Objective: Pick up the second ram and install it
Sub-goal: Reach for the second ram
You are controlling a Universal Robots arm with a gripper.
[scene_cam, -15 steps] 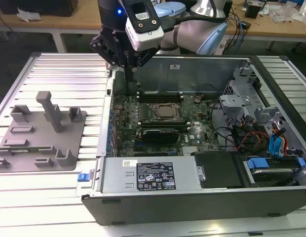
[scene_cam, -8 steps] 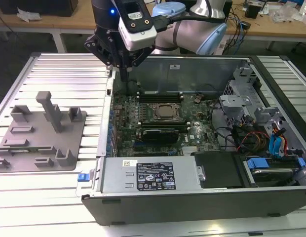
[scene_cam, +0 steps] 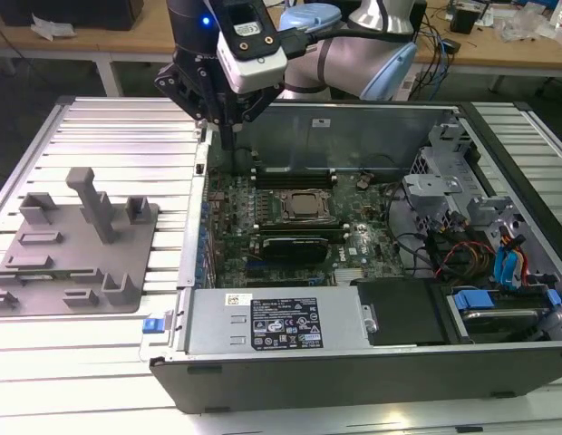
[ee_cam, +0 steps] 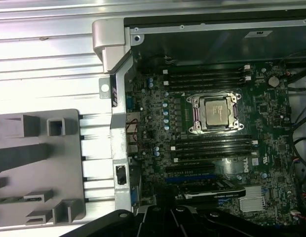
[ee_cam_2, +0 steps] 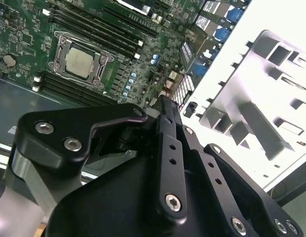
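On the slatted table (scene_cam: 109, 127) lies an open case (scene_cam: 353, 113). The gripper (scene_cam: 228, 140) hangs narrow over its far corner, at the exterior view's left. It does not pinch the second ram. A misaligned descent risks striking the case.

In the exterior view the gripper (scene_cam: 229, 136) is covering the far corner of the computer case (scene_cam: 372, 122) at the exterior view's left, and the grey fixture plate (scene_cam: 82, 265) is running off that same edge. In the second wrist view its black body is blocking your sight of part of the motherboard (ee_cam_2: 29, 34). In the first wrist view the memory slots (ee_cam: 207, 77) are showing too dark for you to tell which are filled.
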